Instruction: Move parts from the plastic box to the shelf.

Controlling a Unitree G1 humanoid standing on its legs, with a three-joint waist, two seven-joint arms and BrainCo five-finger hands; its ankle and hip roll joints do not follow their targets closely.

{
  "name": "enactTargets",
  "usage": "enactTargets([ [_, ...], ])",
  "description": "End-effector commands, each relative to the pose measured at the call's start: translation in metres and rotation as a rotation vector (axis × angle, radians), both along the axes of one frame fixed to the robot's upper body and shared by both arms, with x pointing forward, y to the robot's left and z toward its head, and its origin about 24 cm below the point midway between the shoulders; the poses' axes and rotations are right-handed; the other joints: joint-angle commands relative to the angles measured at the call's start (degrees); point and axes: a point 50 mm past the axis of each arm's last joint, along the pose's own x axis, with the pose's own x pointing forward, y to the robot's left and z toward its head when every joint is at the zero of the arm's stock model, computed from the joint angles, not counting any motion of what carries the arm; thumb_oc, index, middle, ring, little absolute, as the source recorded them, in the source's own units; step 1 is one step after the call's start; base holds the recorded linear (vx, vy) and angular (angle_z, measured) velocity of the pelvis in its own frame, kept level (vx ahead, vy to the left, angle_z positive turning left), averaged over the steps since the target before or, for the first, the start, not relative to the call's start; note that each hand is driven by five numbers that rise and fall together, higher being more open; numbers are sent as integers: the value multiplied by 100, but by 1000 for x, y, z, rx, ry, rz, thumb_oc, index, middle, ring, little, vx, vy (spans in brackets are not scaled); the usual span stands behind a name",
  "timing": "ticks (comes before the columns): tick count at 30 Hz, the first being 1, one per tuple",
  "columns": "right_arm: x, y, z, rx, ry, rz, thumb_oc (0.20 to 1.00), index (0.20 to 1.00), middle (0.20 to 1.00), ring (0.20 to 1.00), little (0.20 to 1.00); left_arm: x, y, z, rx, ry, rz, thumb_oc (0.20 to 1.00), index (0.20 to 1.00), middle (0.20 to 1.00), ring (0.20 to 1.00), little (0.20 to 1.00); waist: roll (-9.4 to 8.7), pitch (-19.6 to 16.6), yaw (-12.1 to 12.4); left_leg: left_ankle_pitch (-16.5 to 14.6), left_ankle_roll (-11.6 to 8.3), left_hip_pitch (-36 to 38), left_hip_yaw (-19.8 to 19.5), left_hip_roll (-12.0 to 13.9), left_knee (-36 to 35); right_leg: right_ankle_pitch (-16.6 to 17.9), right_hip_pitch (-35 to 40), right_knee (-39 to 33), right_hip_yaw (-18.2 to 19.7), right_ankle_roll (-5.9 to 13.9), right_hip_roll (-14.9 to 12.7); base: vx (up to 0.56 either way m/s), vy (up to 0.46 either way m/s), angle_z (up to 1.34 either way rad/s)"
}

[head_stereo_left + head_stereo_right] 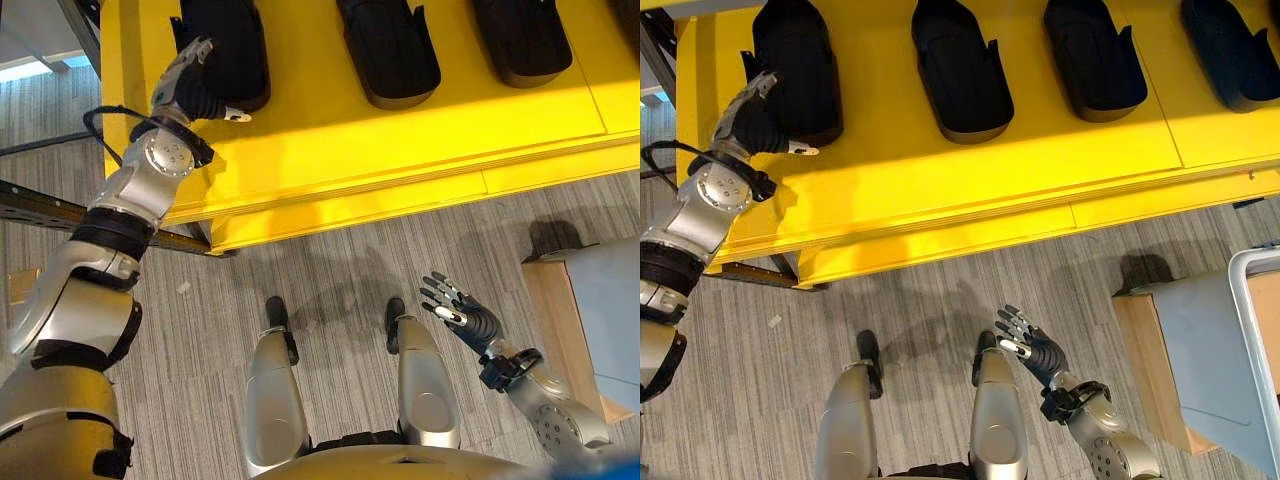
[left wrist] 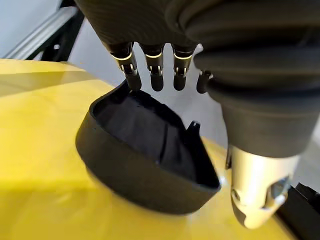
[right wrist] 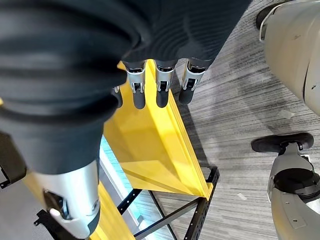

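- Left wrist view: left hand (image 2: 160, 45) fingers straight over the leftmost black part (image 2: 145, 155) on the yellow shelf (image 2: 40, 200), holding nothing.
- Lift straight clear; don't nudge it.
- Right hand (image 1: 1035, 348) spread wide, empty, low over the floor.

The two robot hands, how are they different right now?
The left hand reaches up over the yellow shelf, beside the black curved plastic part at the shelf's left end; the right hand hangs low over the grey striped floor, away from the shelf. The left hand's fingers hover just past that part's rim; the right hand is near no part. Both hands are open and hold nothing.
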Motion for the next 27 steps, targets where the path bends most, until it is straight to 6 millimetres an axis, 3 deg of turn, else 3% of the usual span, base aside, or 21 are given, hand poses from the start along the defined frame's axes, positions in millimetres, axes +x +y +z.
enactTargets([
  [1, -4, -4, 10, -3, -47, 19, 1000, 1000, 1000, 1000, 1000, -2, 12, 31, 45, -80, 54, 1000, 1000, 1000, 1000, 1000, -22, -260, -12, -369, -79, 37, 127, 306, 396, 72, 158, -100, -60, 118, -147, 0, 0, 0],
  [10, -7, -3, 8, 2, -37, 18, 1000, 1000, 1000, 1000, 1000, 1, 10, 25, 58, -36, 43, 1000, 1000, 1000, 1000, 1000, -14, -285, -16, -388, -70, 42, 119, 292, 420, 53, 168, -80, -68, 119, -159, 0, 0, 0],
  [27, -9, 0, 5, 10, -23, 32, 1000, 1000, 1000, 1000, 1000, 6, 8, -6, 22, 83, 36, 1000, 1000, 1000, 1000, 1000, -14, -259, 24, -412, -59, 53, 95, 275, 453, 32, 207, -26, -68, 104, -159, 0, 0, 0],
])
